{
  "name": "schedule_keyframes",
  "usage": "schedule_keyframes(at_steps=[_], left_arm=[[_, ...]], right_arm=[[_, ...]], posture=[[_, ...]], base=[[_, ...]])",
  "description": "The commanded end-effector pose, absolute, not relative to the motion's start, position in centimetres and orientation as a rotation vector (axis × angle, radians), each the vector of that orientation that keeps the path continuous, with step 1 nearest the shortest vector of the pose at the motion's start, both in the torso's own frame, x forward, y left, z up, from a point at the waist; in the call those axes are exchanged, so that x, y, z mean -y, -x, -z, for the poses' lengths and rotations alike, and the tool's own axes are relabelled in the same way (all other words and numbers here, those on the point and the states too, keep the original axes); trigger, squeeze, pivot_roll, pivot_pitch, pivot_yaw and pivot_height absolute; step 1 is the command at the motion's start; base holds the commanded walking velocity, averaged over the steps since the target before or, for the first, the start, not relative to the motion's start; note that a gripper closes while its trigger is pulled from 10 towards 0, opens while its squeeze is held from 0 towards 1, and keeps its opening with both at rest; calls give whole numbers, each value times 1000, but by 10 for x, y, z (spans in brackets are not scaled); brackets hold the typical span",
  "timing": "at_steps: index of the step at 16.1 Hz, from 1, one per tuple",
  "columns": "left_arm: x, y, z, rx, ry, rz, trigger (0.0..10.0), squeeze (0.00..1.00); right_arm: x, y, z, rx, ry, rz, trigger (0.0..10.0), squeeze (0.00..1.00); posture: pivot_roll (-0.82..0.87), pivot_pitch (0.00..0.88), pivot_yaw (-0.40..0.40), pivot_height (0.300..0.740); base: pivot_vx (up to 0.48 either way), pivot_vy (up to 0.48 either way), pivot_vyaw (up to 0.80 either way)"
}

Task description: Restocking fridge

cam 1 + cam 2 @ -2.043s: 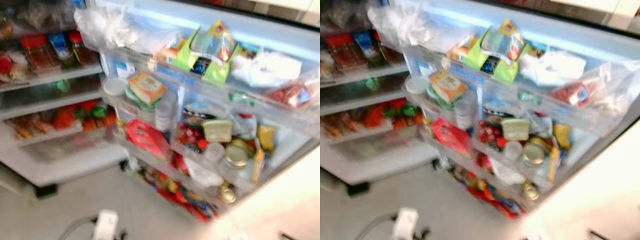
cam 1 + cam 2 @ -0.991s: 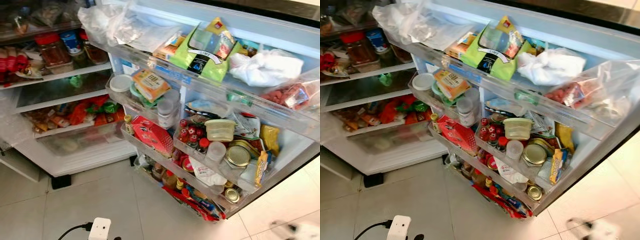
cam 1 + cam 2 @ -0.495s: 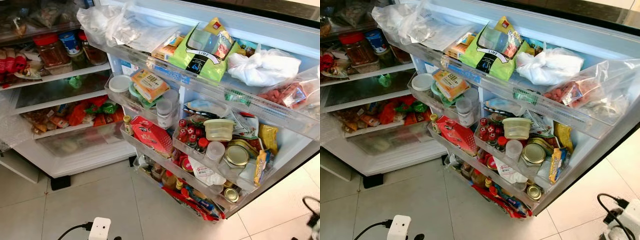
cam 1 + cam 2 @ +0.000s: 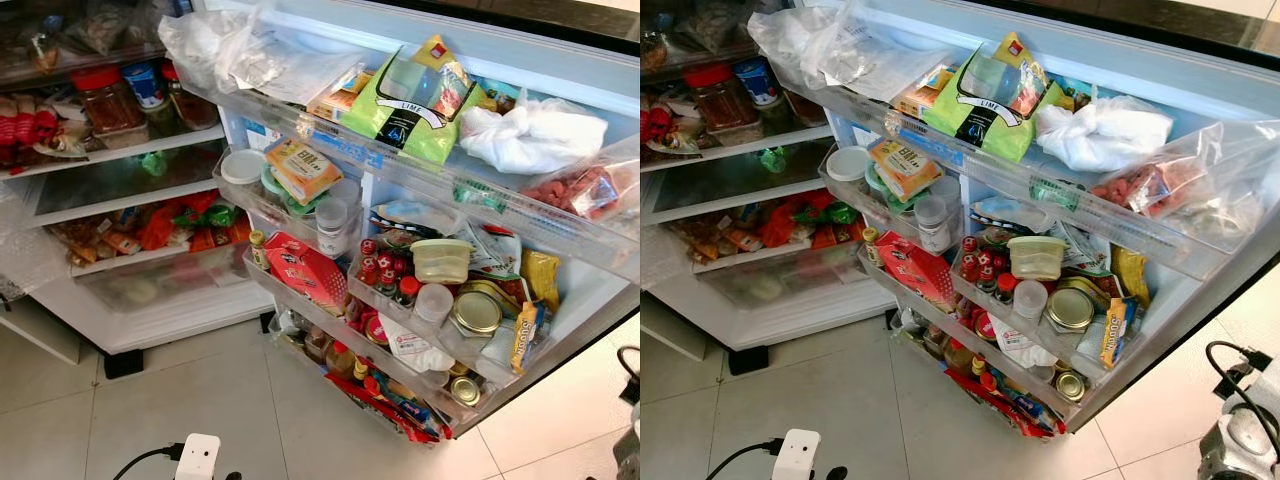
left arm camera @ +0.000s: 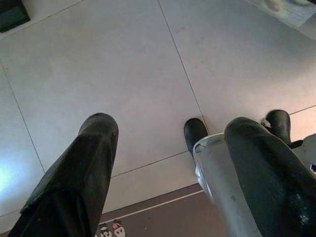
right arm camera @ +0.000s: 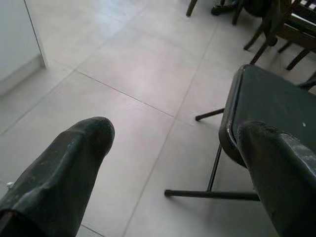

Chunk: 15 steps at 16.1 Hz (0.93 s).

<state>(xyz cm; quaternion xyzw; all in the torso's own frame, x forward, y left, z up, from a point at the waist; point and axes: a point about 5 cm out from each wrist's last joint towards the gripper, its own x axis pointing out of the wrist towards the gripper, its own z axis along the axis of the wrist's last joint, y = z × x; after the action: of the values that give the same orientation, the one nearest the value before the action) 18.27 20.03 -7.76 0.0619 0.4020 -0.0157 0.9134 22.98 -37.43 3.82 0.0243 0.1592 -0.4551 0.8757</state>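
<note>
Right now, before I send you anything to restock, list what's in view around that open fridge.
lime bag: one, green, top door bin
white bag: one, top door bin, right of lime bag
red carton: one, lower door bin
lidded tub: one, pale, middle door bin
red-lidded jars: two, upper fridge shelf
my left arm: part, white, over floor
chair: one, black, on tiles
left pincer: open, over floor
right pincer: open, over floor
</note>
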Motion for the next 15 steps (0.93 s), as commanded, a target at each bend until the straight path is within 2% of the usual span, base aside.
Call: schedule_keyframes(at_steps=[1,4,6,15], left_arm=[[-206,-175,81,-859,-128,22,10000,0],[-206,-175,81,-856,-126,23,10000,0],[-207,-174,81,-857,-126,24,10000,0],[-201,-177,81,-852,-103,42,10000,0]], right_arm=[[378,-229,-40,-321,-65,959,10000,0],[375,-238,-46,-281,-104,914,10000,0],[367,-252,-54,-222,-109,809,10000,0],[356,-258,-51,-182,-213,687,10000,0]], posture=[[-44,124,36,740],[-44,126,40,740],[-47,126,41,740],[-48,124,44,740]], base=[[0,0,0],[0,0,0],[0,0,0],[0,0,0]])
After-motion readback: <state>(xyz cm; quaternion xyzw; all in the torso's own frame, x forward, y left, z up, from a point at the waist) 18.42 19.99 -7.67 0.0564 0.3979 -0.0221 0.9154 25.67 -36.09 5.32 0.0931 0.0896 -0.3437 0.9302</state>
